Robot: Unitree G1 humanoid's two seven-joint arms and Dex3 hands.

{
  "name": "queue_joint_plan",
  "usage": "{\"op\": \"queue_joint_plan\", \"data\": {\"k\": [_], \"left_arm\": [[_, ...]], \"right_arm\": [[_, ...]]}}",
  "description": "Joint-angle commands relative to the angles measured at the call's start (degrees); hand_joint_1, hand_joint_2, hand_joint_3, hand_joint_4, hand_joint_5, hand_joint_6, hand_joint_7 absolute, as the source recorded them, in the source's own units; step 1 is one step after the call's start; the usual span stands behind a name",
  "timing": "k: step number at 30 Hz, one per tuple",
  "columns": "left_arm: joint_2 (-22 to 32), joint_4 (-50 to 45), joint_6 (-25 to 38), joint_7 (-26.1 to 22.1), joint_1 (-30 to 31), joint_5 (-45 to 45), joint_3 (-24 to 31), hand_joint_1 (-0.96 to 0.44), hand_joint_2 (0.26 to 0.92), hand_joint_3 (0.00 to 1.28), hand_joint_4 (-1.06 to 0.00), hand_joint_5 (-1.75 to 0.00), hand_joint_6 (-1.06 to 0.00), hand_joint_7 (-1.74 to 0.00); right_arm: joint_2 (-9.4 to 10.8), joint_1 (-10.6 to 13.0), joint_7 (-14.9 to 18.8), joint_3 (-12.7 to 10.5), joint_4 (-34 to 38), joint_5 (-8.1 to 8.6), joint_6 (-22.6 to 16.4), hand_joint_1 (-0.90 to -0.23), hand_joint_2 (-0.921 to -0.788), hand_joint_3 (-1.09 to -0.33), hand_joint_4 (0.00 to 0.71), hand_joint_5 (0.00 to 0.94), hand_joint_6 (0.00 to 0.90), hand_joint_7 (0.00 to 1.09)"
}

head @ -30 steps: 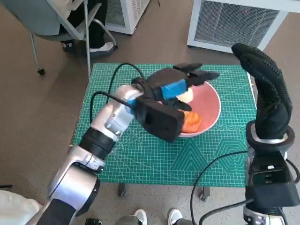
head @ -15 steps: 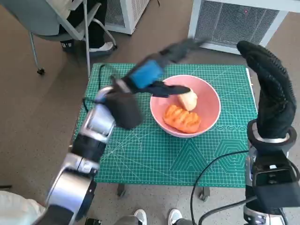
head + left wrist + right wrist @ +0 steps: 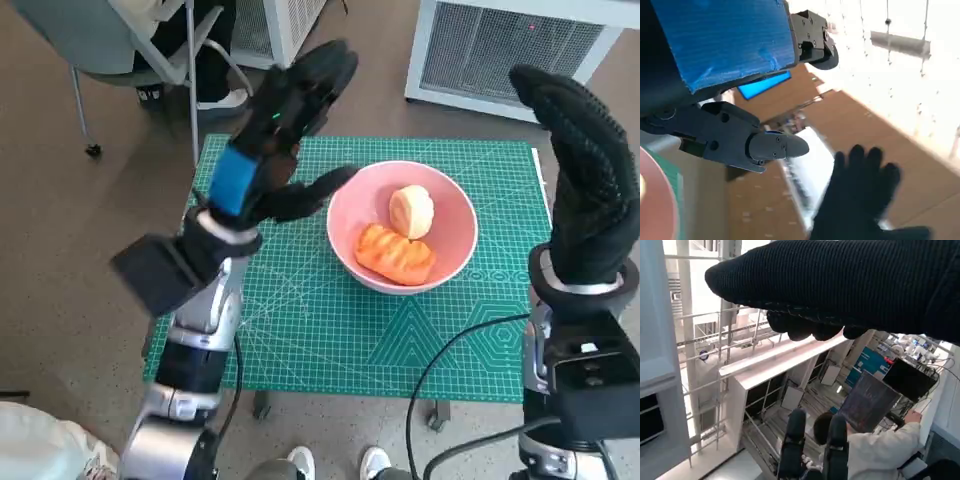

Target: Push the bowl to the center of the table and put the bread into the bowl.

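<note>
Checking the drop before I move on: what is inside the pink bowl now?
Inside the pink bowl: an orange ridged bread piece and a pale round bread roll. The bowl floor around them is bare.

Both hands raised, open path above bowl (image 3: 345, 215), bread (image 3: 396, 254) inside

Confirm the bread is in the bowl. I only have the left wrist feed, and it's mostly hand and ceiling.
Observer: Yes. The head view shows two bread pieces lying inside the pink bowl.
Operator: Is the left hand holding anything?
Observer: No. The left hand is raised above the mat's far left part, fingers apart, nothing in them.
Operator: Where does the bowl sit?
Observer: On the green cutting mat, roughly mid-table, slightly toward the robot's right.
Operator: And the right hand?
Observer: The right hand is upright past the mat's right edge, touching nothing.
</note>
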Motion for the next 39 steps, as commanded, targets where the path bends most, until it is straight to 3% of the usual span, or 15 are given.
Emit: {"op": "queue_joint_plan", "data": {"k": [1, 21, 38, 39], "left_arm": [[-0.07, -4.20, 1.88, -0.43, 1.40, -1.58, 0.58, -0.34, 0.921, 0.37, -0.27, -0.03, 0.00, -0.81], [0.63, -8.07, 1.32, 0.73, 4.21, 0.75, 1.79, -0.38, 0.921, 0.39, -0.26, -0.04, 0.00, -0.85], [0.30, -10.59, 2.34, 2.27, 5.94, 0.77, 1.91, -0.40, 0.921, 0.40, -0.24, -0.08, 0.00, -0.88], [0.29, -10.73, 2.40, 2.33, 5.99, 0.72, 1.90, -0.40, 0.919, 0.41, -0.18, -0.21, 0.00, -0.88]], "right_arm": [[0.44, -0.19, 0.90, 0.27, -0.69, 1.26, 1.48, -0.506, -0.921, -0.746, 0.322, 0.001, 0.002, 0.66], [2.02, -2.03, 2.11, 0.87, -1.25, 3.72, 5.07, -0.532, -0.921, -0.687, 0.345, 0.011, 0.020, 0.69], [2.33, -1.45, 1.53, 1.73, -3.38, 0.55, 7.71, -0.559, -0.921, -0.689, 0.340, 0.007, 0.019, 0.69], [2.32, -1.39, 1.55, 1.75, -3.41, 0.53, 7.80, -0.562, -0.921, -0.690, 0.343, 0.008, 0.019, 0.69]]}}
